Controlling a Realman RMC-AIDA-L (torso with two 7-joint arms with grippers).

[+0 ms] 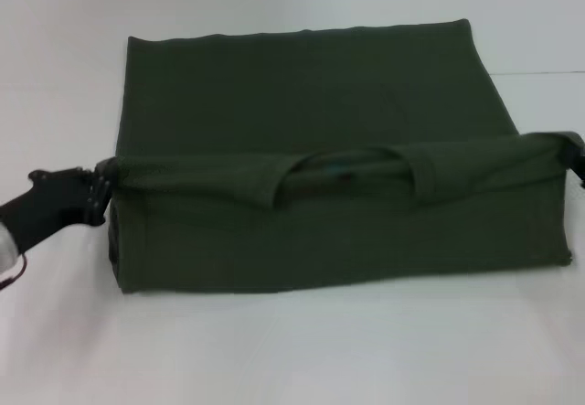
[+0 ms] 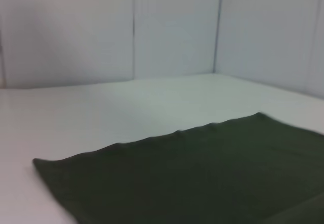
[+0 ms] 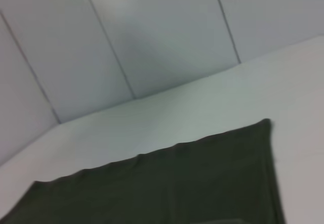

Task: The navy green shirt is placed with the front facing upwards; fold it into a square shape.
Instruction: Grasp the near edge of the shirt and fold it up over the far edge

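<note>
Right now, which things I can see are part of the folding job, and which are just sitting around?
Part of the job:
- navy green shirt, partly folded, its near edge lifted
- left pincer, gripping the fold's left end
- right pincer, at the fold's right end

Just there:
- white table
- pale wall panels behind; nothing else lies about

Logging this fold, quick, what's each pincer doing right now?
Left pincer: shut on the navy green shirt, lifting its left edge.
Right pincer: shut on the shirt's right edge.

Soft, even overhead light, faint shadows, all three views slightly blurred.
</note>
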